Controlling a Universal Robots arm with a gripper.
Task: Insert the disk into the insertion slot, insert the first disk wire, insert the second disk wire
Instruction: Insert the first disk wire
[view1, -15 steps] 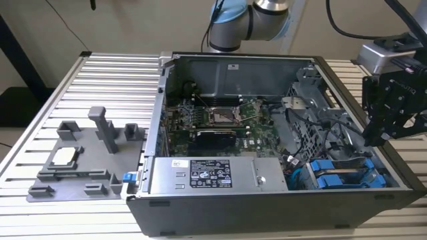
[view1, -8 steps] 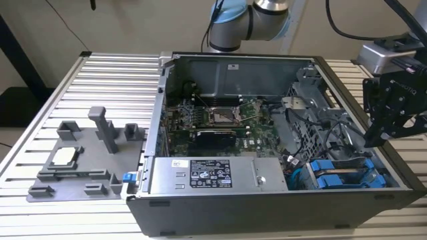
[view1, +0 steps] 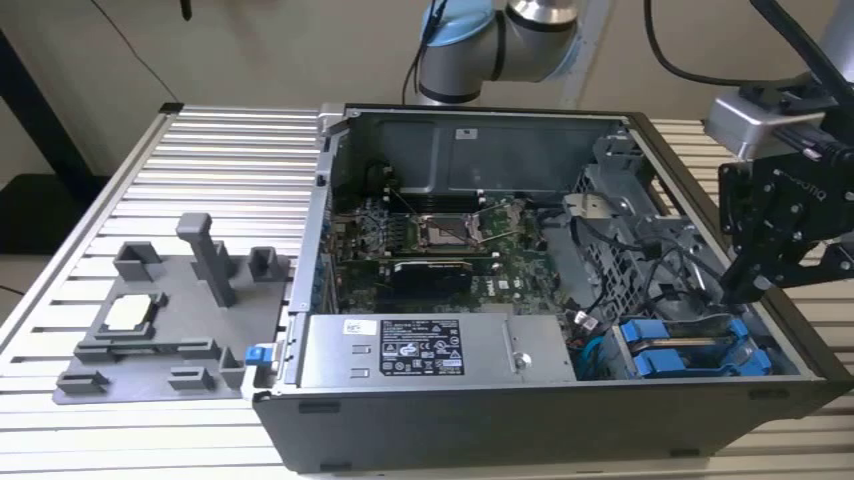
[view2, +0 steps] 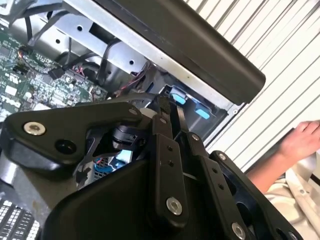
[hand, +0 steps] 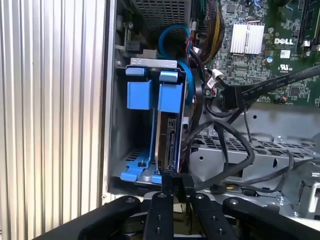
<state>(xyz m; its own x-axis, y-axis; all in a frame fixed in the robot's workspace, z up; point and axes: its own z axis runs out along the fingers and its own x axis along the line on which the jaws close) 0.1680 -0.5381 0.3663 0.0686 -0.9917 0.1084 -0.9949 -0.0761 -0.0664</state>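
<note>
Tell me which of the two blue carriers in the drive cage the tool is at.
The disk nearer the motherboard: the tool sits at its end. The other blue carrier stands beside it, toward the case wall, apart from the tool.

Blue plastic disk frame (hand: 170, 96), seemingly matt claw (hand: 177, 181)

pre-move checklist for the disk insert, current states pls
1. Disk inside the insertion slot: ok, standing on edge in the bay.
2. Disk fully seated: cannot tell.
3. Gripper lined up with the disk's near edge: ok.
4. Other blue carrier apart from the disk: ok, in the neighbouring bay.
5. Black cables clear of the slot: ok, they loop beside it.
6. Workspace free of people: not ok, a hand lies near the case in the second wrist view.
</note>
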